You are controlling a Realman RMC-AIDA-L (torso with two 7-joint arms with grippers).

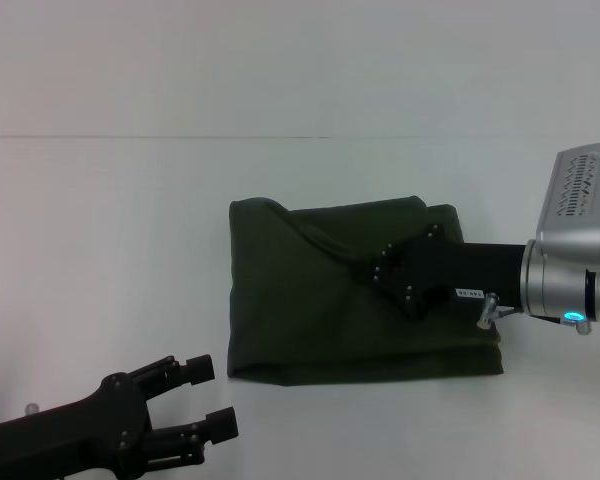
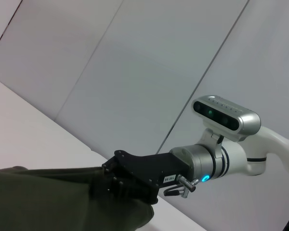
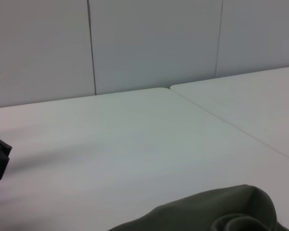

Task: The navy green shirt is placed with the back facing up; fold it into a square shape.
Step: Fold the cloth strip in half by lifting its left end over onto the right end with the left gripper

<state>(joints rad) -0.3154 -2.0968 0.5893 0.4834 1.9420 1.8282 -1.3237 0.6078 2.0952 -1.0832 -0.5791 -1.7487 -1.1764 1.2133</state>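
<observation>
Two grippers: both are seen in the head view, one at work on the cloth and one held clear of it.
Shirt location: the navy green shirt [image 1: 320, 320] is laid on the white table [image 1: 100, 260], right of centre in the head view, with the plain side up; no lettering is seen.
Shirt shape: a compact, roughly rectangular bundle, wider than deep, is presented; sleeves are no longer spread out. A diagonal ridge of raised cloth is seen across the upper part, and the far-left corner is puckered.
Right gripper: the right gripper [image 1: 370, 268] is reached in from the right edge and rested over the upper middle of the shirt, at the raised ridge. Fingertips are sunk into the dark fabric; whether cloth is pinched between them cannot be told.
Left gripper: the left gripper [image 1: 208, 397] is held raised over the near-left of the table, just off the shirt's near-left corner, not touching it. Its fingers are spread apart and nothing is held.
Progress: most folds are judged to be done, since the garment is already reduced to a small block.
Remaining: the ridge and loose upper layer are judged to need flattening or one more fold before a neat square is obtained.
</observation>
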